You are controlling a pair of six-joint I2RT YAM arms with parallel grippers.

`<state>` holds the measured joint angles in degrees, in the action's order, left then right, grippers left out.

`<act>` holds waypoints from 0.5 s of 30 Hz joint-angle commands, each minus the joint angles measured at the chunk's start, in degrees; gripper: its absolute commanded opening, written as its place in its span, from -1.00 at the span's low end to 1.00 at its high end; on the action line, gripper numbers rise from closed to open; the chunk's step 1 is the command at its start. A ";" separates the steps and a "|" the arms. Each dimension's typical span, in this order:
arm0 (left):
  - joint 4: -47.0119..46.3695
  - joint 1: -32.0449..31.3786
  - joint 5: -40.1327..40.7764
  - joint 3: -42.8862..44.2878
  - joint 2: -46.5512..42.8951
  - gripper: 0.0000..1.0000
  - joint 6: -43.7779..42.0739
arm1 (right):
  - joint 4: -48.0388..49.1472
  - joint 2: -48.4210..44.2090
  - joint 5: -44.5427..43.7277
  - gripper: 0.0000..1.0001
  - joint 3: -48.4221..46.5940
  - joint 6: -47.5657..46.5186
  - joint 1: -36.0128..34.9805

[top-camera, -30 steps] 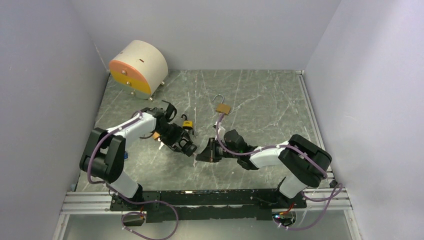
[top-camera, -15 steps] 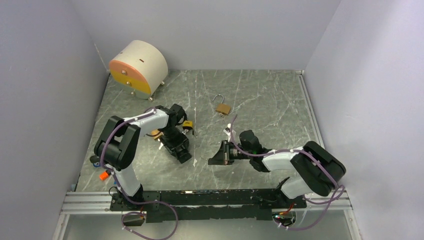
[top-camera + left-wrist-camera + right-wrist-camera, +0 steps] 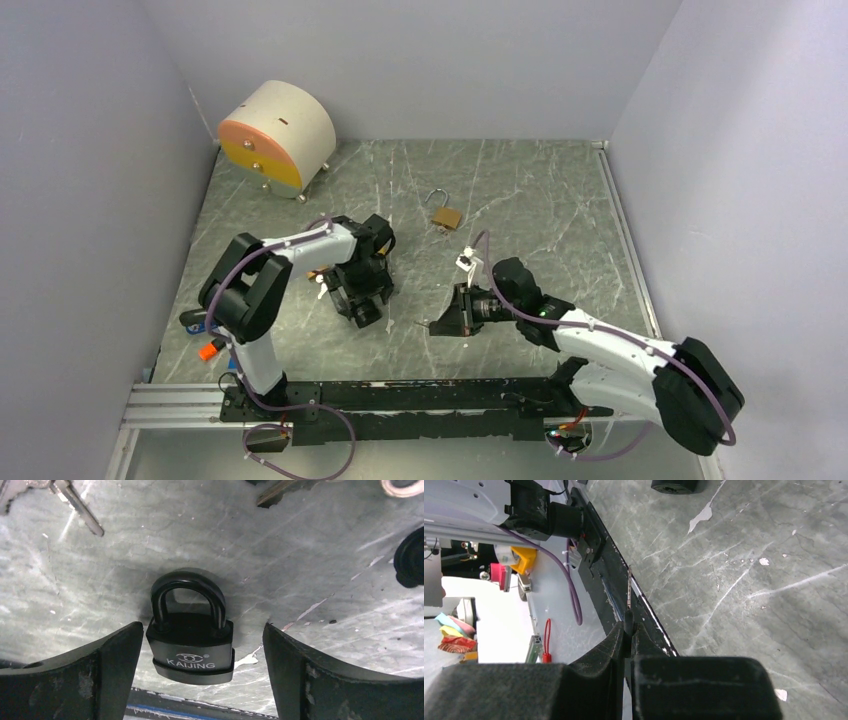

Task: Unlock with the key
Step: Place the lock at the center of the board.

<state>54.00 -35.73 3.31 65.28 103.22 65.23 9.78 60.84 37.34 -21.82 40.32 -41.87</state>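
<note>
From above, your left hand (image 3: 362,303) is low over the left-middle of the surface (image 3: 540,190) and your right hand (image 3: 448,320) is near the centre, the left pointing straight down and the right pointing toward it but apart. A brass padlock (image 3: 446,215) with its shackle swung open lies beyond them, and a cream drum (image 3: 275,135) with an orange face sits in the far left corner. On your left wrist camera, the fingers (image 3: 107,672) are spread wide, and a black padlock (image 3: 192,640) lies flat on the surface between them, touching neither, with its shackle shut. Loose keys (image 3: 75,502) lie further off at the upper left. On your right wrist camera, the fingers (image 3: 594,667) are pressed together on a key (image 3: 629,590), whose thin blade sticks out past the tips above the surface.
</note>
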 commanded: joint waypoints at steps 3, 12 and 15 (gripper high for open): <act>-11.98 -0.22 -0.15 -6.72 -4.74 0.87 -5.50 | -6.34 -6.90 -4.74 -1.00 -0.22 0.91 0.27; -17.04 -1.01 0.87 -15.00 -8.92 0.75 -3.90 | -5.20 -13.55 -10.56 -1.00 2.24 6.23 0.29; -19.72 -0.95 1.94 -16.58 -10.12 0.84 -6.03 | -0.71 -15.04 -12.93 -1.00 3.77 9.02 0.29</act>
<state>40.58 -36.23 3.01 52.82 92.42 60.47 3.27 47.88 28.77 -19.46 45.08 -41.71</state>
